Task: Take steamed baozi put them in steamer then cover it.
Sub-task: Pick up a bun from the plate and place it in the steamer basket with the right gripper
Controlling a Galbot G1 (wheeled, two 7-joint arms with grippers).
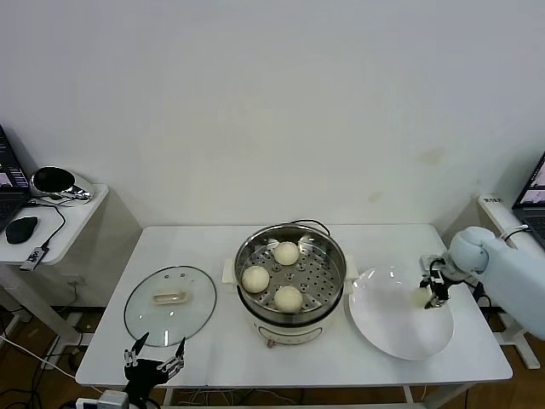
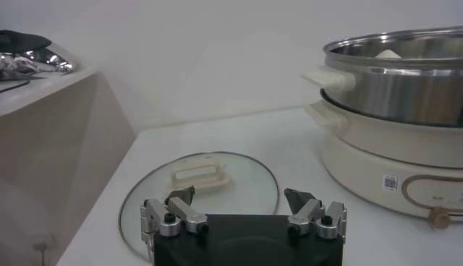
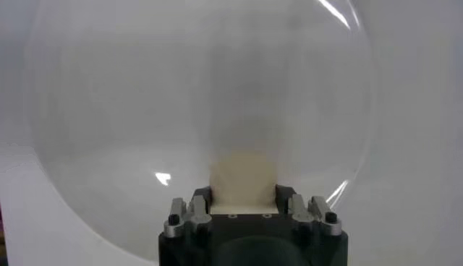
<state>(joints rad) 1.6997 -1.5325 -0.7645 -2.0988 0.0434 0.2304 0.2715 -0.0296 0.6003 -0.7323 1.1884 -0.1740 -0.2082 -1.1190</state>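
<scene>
Nearest to us, at the front edge of the white table (image 1: 196,247), the left gripper (image 1: 154,359) hangs idle, fingers spread wide with nothing between them. Just beyond it the glass lid (image 1: 170,304) lies flat on the table, its cream handle (image 1: 169,297) up; in the left wrist view we see the same lid (image 2: 199,189) right ahead of the open fingers (image 2: 179,196).

Mid-table we have the steel steamer (image 1: 291,264) on its cream pot base (image 1: 285,328), to the right of the lid and apart from it. Three buns sit on the holed floor: one at the front (image 1: 288,298), one on the left (image 1: 255,279), one at the back (image 1: 286,252).

To the right, just beside the pot, is the white plate (image 1: 400,319). Over its far right part the right gripper (image 1: 428,295) is down on the plate, fingers closed onto the fourth bun (image 1: 421,296). In the right wrist view we see that bun (image 3: 242,177) pinched between the two fingers (image 3: 201,196), sitting low on the plate (image 3: 145,108). We cannot tell whether it is lifted off the plate.

Farther left, a side table (image 1: 72,217) carries a shiny helmet-like object (image 1: 56,182) and a black mouse (image 1: 21,228).
</scene>
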